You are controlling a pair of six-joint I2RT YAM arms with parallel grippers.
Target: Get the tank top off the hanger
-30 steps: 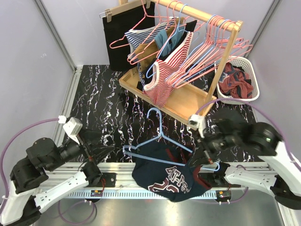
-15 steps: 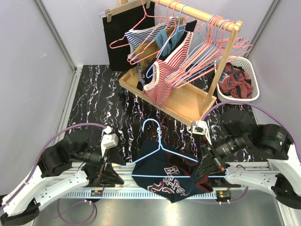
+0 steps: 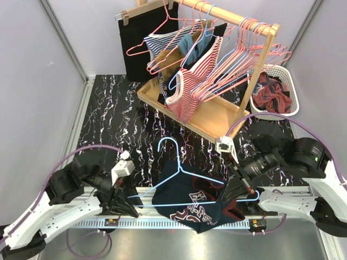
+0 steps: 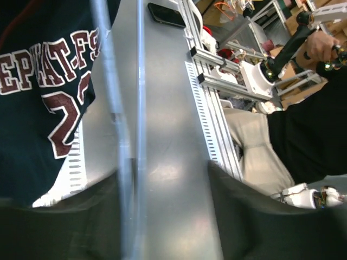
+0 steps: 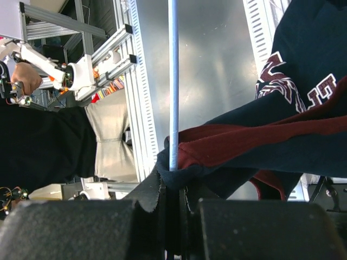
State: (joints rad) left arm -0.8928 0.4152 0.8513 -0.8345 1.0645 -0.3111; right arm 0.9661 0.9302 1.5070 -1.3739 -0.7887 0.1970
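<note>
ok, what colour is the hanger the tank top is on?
Light blue. The hanger shows best in the top external view.

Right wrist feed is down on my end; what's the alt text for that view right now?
The right gripper is shut on the maroon-trimmed edge of the navy tank top, right where the bar of the light blue hanger meets the fabric. That bar runs straight up the frame over a grey metal surface.

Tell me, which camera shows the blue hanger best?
The top external view: the hanger shows from hook to bottom bar, with the tank top on it. The left wrist shows the hanger only as blurred wires; the right wrist, as one straight rod running into fabric.
</note>
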